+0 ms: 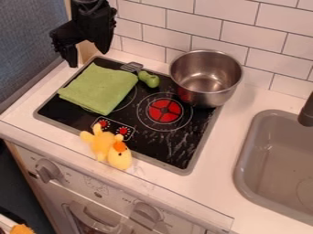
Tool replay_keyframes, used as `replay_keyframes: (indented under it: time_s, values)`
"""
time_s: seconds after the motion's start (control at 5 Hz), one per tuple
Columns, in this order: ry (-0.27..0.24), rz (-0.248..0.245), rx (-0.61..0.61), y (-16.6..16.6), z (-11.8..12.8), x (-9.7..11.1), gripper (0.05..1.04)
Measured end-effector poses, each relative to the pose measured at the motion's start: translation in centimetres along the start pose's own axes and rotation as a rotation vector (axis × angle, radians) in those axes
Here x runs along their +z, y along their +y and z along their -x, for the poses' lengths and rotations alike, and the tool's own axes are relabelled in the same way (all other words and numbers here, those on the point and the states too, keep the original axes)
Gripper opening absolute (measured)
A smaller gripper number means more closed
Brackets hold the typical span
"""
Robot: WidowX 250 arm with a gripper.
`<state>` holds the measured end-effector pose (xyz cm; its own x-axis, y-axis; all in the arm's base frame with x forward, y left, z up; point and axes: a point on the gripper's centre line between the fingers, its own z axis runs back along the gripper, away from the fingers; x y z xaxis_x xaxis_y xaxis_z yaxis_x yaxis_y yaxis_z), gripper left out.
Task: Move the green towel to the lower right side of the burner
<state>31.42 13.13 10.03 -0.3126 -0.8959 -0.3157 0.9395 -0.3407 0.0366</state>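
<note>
The black gripper [88,55] hangs at the upper left, above the back left corner of the stove, with its two fingers spread apart and nothing held between them. Below it, the green towel [99,89] lies folded flat over the left part of the black stove top, covering much of the left burner ring. The red-centred burner [164,111] is to the right of the towel and uncovered.
A steel pot [206,78] stands at the stove's back right. A green-handled utensil [148,79] lies beside the towel. A yellow plush toy [106,146] rests over the stove's front edge. The grey sink [245,165] is at right; a tiled wall [192,22] rises behind.
</note>
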Motion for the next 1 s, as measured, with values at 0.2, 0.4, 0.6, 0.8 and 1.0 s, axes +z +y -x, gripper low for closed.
replay_keyframes:
  time_s: [0.2, 0.4, 0.6, 0.8, 1.0]
  values:
    - [-0.023, 0.021, -0.007, 0.0, -0.4, -1.0, 0.999]
    - [-0.067, 0.053, -0.03, 0.2, -1.1, -2.8, 0.999]
    - [-0.122, 0.068, -0.016, 0.2, -1.6, -5.2, 0.999]
    - [-0.16, 0.079, 0.028, -0.1, -1.4, -7.6, 0.999]
    - [-0.185, 0.055, 0.05, 0.3, -1.2, -9.0, 1.0]
